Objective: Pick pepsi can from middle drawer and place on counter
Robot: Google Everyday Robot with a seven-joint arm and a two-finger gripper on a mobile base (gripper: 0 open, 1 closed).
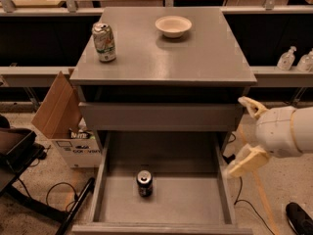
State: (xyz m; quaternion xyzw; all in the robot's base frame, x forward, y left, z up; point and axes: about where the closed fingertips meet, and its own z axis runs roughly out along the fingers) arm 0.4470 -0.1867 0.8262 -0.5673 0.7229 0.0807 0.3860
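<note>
The pepsi can point(144, 182) is small and dark with a silver top. It stands upright on the floor of the open middle drawer point(195, 202), left of centre. The counter point(195, 53) is the flat grey top of the cabinet. My gripper point(235, 137) is to the right of the cabinet, beside the drawer's right wall and above floor level. Its two cream fingers point(248, 161) are spread apart and hold nothing. It is well clear of the can.
A pale white-green can point(104, 42) stands at the counter's left and a white bowl point(173, 26) at its back. A closed drawer front point(156, 116) sits above the open drawer. A cardboard box point(61, 116) and cables lie left; bottles point(286, 58) stand on a right ledge.
</note>
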